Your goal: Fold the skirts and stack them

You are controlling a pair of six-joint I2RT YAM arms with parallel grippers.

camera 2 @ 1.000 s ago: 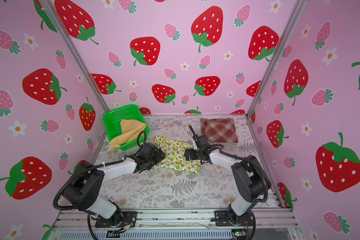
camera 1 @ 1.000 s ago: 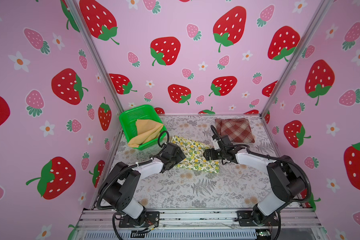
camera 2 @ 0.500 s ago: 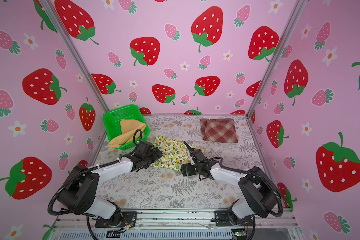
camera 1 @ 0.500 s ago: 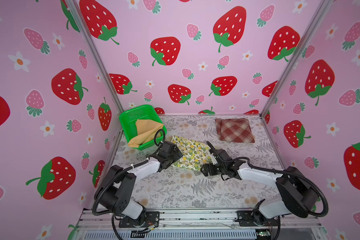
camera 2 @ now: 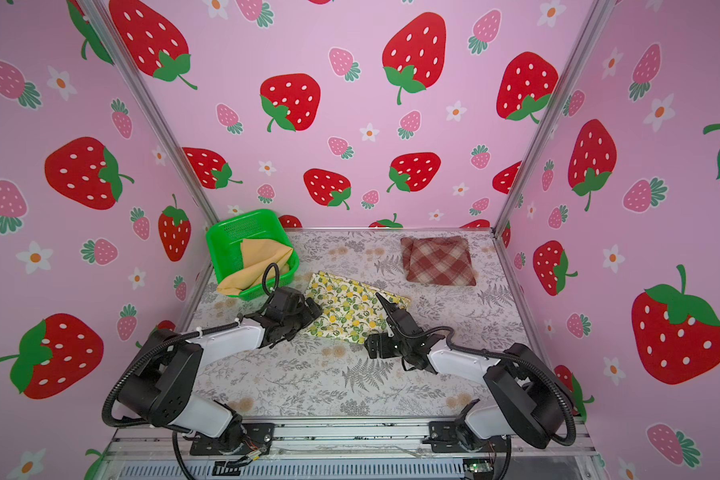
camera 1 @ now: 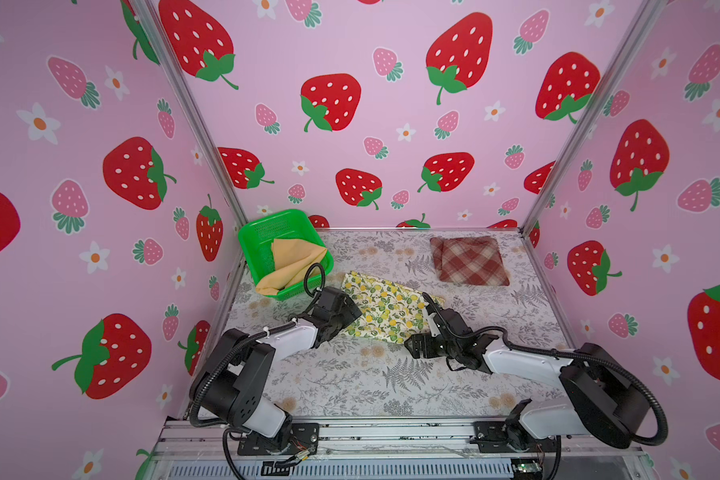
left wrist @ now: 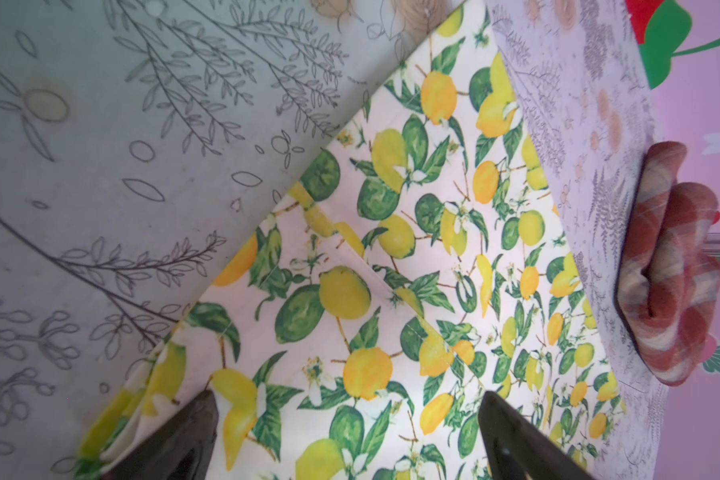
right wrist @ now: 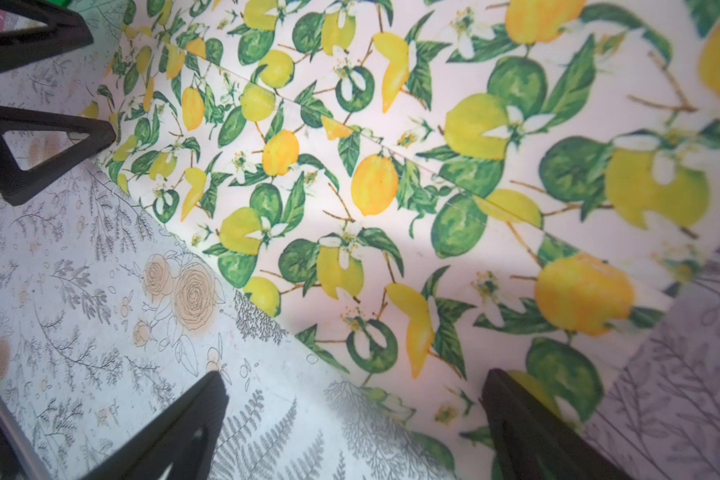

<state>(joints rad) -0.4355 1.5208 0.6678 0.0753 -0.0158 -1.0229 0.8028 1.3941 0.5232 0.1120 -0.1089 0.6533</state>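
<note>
The lemon-print skirt [camera 1: 385,307] [camera 2: 350,309] lies flat mid-table, filling the left wrist view [left wrist: 412,257] and the right wrist view [right wrist: 391,166]. My left gripper [camera 1: 352,313] [camera 2: 316,309] [left wrist: 350,405] is open, low over the skirt's left end. At its near right corner my right gripper [camera 1: 417,322] [camera 2: 375,322] [right wrist: 354,380] is open too, with one fingertip over the table and one over the cloth. The plaid skirt [camera 1: 468,259] [camera 2: 437,259] [left wrist: 674,266] lies folded at the back right. The mustard skirt [camera 1: 292,262] [camera 2: 258,262] hangs out of the basket.
A green perforated basket [camera 1: 267,228] [camera 2: 233,228] sits tilted in the back left corner. The floral table cover [camera 1: 391,382] runs bare along the front. Pink strawberry walls close in the left, back and right sides.
My right gripper has drawn back from over the right end of the lemon-print skirt to its near right corner. The left gripper has barely shifted. Both stay open.
</note>
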